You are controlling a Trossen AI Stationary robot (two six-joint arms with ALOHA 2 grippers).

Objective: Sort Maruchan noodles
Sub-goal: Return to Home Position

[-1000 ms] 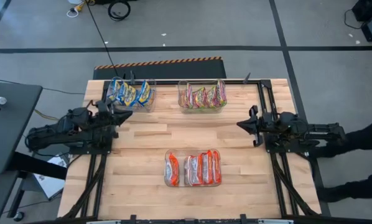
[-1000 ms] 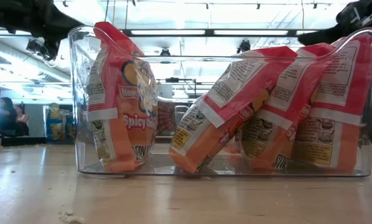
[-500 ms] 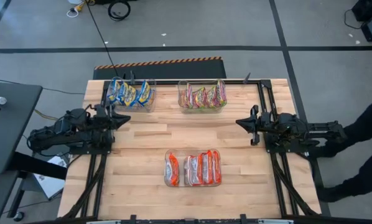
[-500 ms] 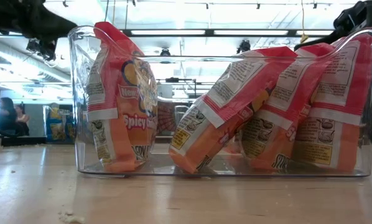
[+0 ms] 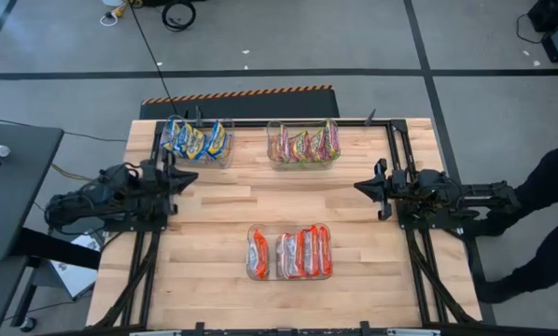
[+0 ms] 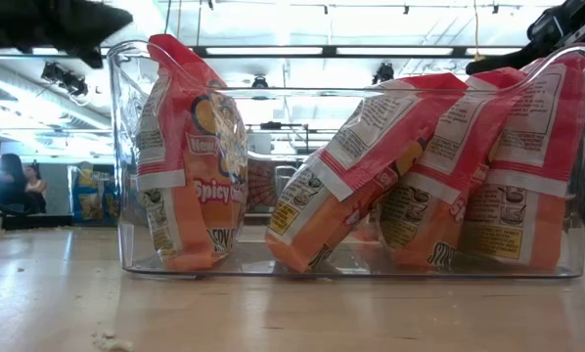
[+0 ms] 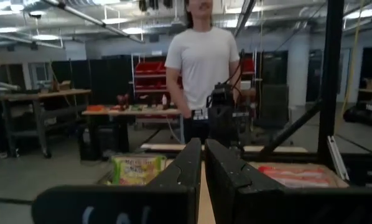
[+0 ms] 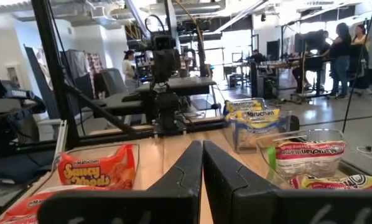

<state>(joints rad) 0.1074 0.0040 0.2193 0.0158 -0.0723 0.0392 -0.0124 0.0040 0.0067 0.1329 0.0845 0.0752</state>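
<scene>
The Maruchan noodles stand sorted in three clear bins. Blue-yellow packets point(image 5: 195, 140) fill the bin at the far left, and green-pink packets point(image 5: 303, 145) fill the bin at the far middle. Red-orange packets point(image 5: 289, 252) are in the near middle bin, where they stand on their lower edges and lean on one another point(image 6: 371, 176). My left gripper point(image 5: 191, 175) hovers shut at the table's left edge, pointing level across it, with nothing in it point(image 7: 202, 163). My right gripper point(image 5: 361, 187) hovers shut at the right edge, also holding nothing point(image 8: 202, 163).
Bare wood lies between the two grippers and the bins point(image 5: 279, 201). Dark frame rails run along both table sides point(image 5: 405, 159). A person in a white shirt point(image 7: 201, 62) stands behind the right arm, with dark trouser legs at the picture's right edge point(image 5: 550, 187).
My left gripper has rolled about its own axis and tipped up toward level, staying shut near the table's left edge. In the low view its dark shape now lies flatter across the top left corner. The packets and bins have not moved.
</scene>
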